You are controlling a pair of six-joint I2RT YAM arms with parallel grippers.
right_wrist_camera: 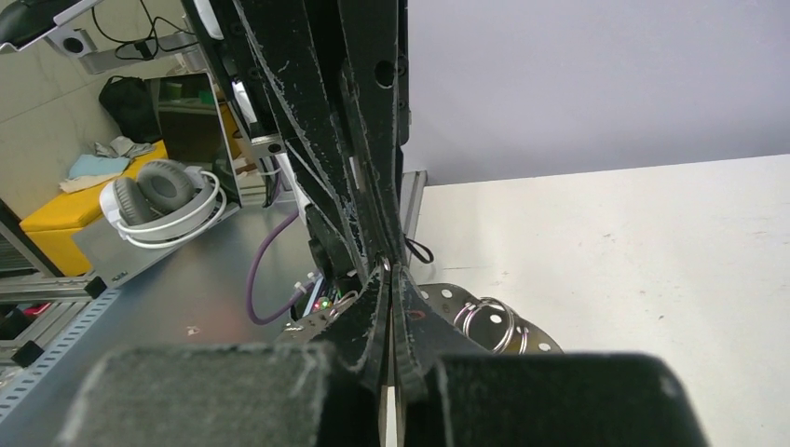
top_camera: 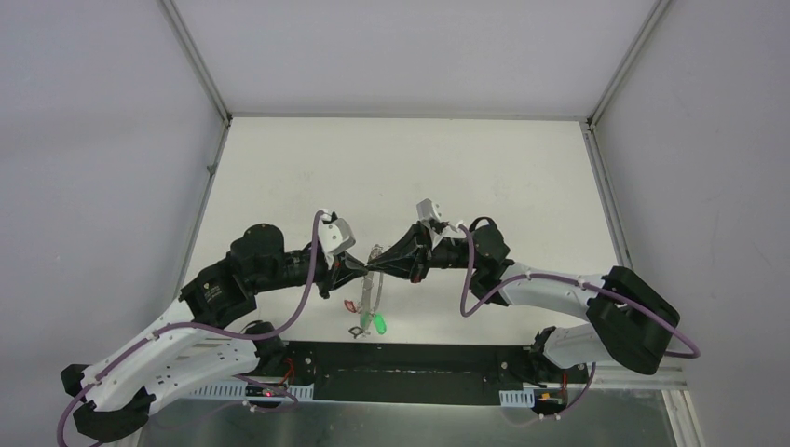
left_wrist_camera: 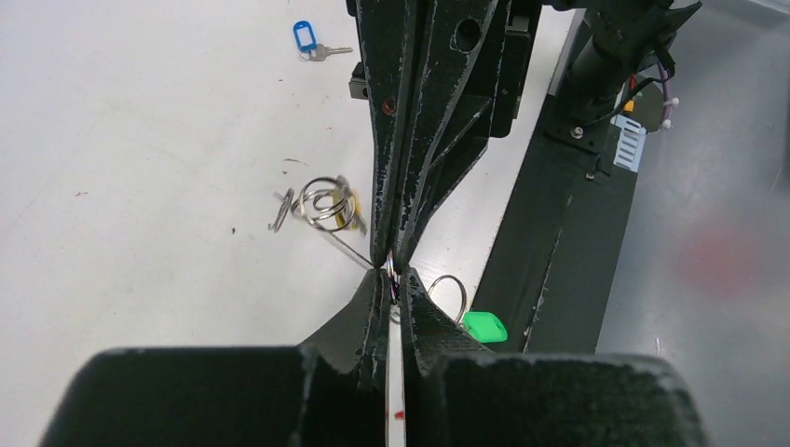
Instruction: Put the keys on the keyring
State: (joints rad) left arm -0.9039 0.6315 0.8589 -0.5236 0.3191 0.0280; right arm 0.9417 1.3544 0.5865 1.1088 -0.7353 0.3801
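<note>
My left gripper (top_camera: 361,270) and right gripper (top_camera: 382,264) meet tip to tip above the table's near middle. Both are shut on the keyring (top_camera: 374,287), a flat metal strip with holes hanging between them. Keys dangle from it with a red tag (top_camera: 350,305), a green tag (top_camera: 380,325) and a black tag (top_camera: 357,331). In the left wrist view my left gripper (left_wrist_camera: 395,279) pinches the keyring's metal strip, with small split rings (left_wrist_camera: 323,203) and the green tag (left_wrist_camera: 485,326) beside it. In the right wrist view my right gripper (right_wrist_camera: 389,272) is closed, with split rings (right_wrist_camera: 489,322) just right of it.
A key with a blue tag (left_wrist_camera: 306,37) lies alone on the white table, past the right gripper. The black base plate (top_camera: 401,372) runs along the near edge. Grey walls enclose the table. Headphones (right_wrist_camera: 163,200) lie off the table.
</note>
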